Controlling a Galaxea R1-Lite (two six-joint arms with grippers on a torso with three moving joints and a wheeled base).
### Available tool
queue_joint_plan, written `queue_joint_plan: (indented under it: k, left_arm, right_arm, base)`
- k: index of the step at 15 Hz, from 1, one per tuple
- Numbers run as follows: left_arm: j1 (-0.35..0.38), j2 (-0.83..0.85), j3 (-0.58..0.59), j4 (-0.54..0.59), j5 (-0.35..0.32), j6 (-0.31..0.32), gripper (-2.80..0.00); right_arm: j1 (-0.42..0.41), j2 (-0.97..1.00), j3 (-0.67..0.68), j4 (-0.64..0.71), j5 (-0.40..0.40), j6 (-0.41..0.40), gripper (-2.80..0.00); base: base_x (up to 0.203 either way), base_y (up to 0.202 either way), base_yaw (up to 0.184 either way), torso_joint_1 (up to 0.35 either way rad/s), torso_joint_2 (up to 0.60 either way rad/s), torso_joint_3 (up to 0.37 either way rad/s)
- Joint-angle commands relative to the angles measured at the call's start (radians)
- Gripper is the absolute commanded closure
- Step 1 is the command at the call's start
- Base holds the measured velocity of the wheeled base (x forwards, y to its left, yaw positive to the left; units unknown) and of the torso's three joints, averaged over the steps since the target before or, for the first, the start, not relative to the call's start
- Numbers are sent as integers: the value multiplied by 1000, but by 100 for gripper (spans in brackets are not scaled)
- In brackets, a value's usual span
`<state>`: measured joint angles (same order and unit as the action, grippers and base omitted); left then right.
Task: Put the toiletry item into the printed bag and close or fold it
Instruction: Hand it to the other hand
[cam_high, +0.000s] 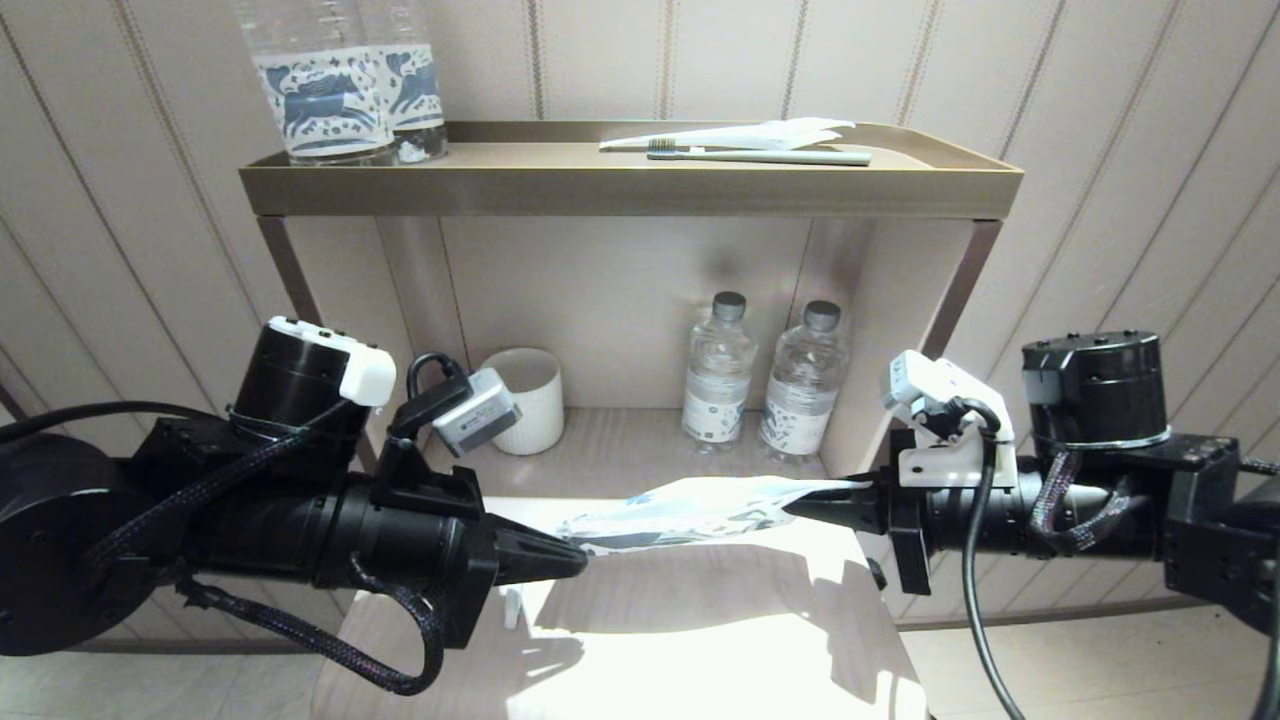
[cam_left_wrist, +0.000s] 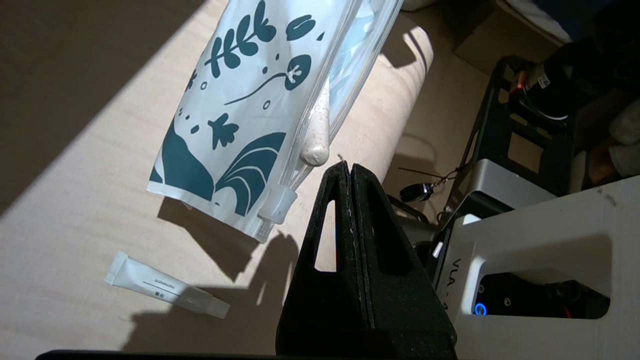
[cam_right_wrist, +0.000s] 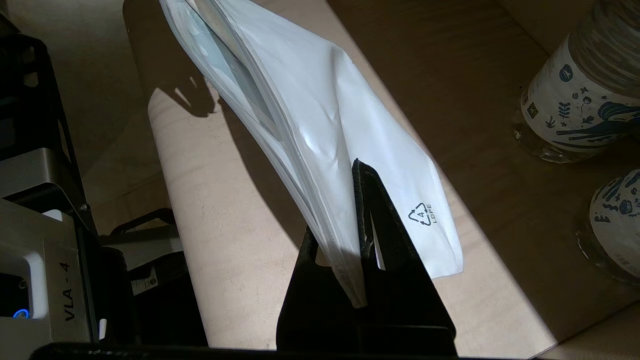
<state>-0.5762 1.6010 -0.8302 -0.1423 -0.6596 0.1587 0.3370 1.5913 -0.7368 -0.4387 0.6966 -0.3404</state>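
The printed bag (cam_high: 690, 512) hangs roughly level above the pale table (cam_high: 700, 630), stretched between my two arms. My right gripper (cam_high: 800, 505) is shut on one end of it; the right wrist view shows its plain white back (cam_right_wrist: 320, 125) pinched in the right gripper (cam_right_wrist: 356, 172). My left gripper (cam_high: 578, 560) is shut with nothing in it, just beside the bag's other end. In the left wrist view the left gripper (cam_left_wrist: 348, 166) sits close to the white slider (cam_left_wrist: 277, 205). The toothbrush's rounded white handle end (cam_left_wrist: 316, 146) shows inside the bag's mouth; its bristle head is hidden.
A small white tube (cam_left_wrist: 165, 292) lies on the table under the bag. Behind it, the shelf holds a white cup (cam_high: 530, 400) and two water bottles (cam_high: 760, 375). On the top tray (cam_high: 630, 190) are a grey-green toothbrush (cam_high: 760, 156) and horse-label bottles (cam_high: 340, 80).
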Motion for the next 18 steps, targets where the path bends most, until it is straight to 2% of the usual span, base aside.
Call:
queue_joint_plan:
  k: [1,4,18]
  left_arm:
    - [5,-19,7,-8,-5,4,0]
    - [36,-50,13,-10,-5,44,0]
    - [39,23,2,-14,-6,45,0]
  right_arm:
    - [-4,-2,-3,-3,4,-2,0]
    - [-3,1,-3,-3,3,-3,0]
    - [19,0,16,-3,6,-3,0]
  base:
    - [0,0,0,0,0,0]
    - [0,0,0,0,0,0]
    - [0,0,0,0,0,0]
